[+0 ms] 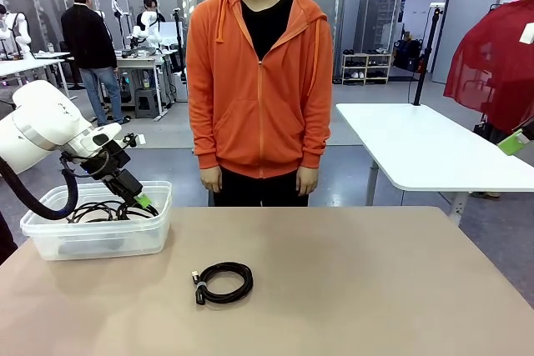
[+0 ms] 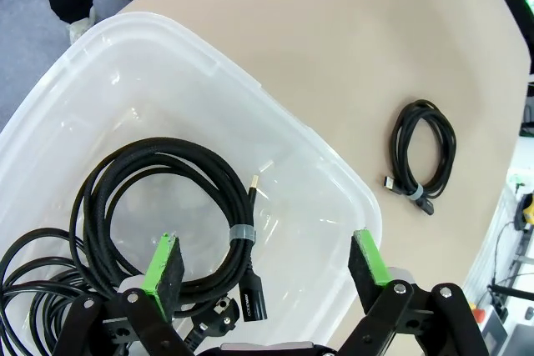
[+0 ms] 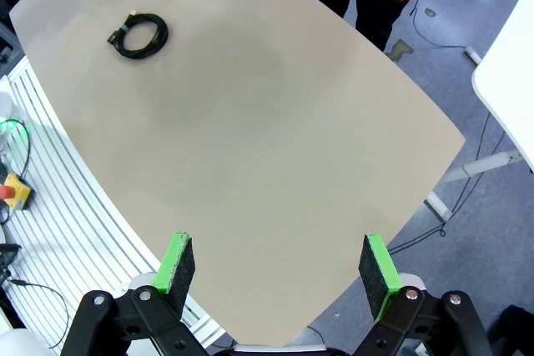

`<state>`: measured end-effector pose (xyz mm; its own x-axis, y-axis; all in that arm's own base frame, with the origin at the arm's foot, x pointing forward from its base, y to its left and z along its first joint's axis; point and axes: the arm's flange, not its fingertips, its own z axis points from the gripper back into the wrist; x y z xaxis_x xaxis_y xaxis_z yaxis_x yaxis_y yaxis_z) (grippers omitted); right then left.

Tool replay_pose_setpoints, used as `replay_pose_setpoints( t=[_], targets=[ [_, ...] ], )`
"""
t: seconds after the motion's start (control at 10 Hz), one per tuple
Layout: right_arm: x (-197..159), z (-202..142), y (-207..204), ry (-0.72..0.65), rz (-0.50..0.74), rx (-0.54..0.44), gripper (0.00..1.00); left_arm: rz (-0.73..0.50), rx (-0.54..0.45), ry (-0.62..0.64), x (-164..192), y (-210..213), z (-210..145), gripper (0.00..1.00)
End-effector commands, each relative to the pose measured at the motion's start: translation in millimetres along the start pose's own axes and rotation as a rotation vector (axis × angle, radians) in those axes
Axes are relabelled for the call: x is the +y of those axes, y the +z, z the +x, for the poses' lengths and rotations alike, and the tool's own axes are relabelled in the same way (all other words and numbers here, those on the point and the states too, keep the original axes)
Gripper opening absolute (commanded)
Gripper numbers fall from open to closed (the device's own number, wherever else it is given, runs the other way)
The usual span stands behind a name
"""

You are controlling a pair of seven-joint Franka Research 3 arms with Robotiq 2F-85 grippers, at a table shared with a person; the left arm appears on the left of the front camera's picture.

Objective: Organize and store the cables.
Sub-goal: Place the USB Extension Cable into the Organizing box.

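One coiled black cable lies on the tan table, near its middle front. Several more coiled cables rest inside a clear plastic bin at the table's left. My left gripper hangs open just over the bin's right part, with nothing between its green pads. High above the table's right side, my right gripper is open and empty, far from the loose cable.
A person in an orange hoodie stands at the far edge, hands down at the sides. A white table stands behind on the right. Bare tabletop stretches right of the loose cable.
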<state>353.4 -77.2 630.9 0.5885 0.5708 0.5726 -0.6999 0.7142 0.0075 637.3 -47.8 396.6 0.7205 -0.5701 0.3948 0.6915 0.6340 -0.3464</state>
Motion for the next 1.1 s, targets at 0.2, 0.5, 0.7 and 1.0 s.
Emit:
replay_pose_setpoints(
  t=[0.2, 0.5, 0.7, 1.0],
  targets=[
    [0.9, -1.2, 1.2, 0.005, 0.0, 0.008, 1.0, 0.146, -0.044, -0.031, -54.4, 40.1, 0.8, 1.0],
    [0.9, -1.2, 1.2, 0.005, 0.0, 0.008, 1.0, 0.216, -0.059, -0.006, -142.3, 89.0, -27.2, 1.0],
    [0.9, -1.2, 1.2, 0.005, 0.0, 0.008, 1.0, 0.26, -0.1, 0.023, -185.1, 103.0, -39.7, 1.0],
    [0.9, -1.2, 1.2, 0.005, 0.0, 0.008, 1.0, 0.394, -0.073, 0.028, -251.4, 118.5, -62.4, 1.0]
  ],
)
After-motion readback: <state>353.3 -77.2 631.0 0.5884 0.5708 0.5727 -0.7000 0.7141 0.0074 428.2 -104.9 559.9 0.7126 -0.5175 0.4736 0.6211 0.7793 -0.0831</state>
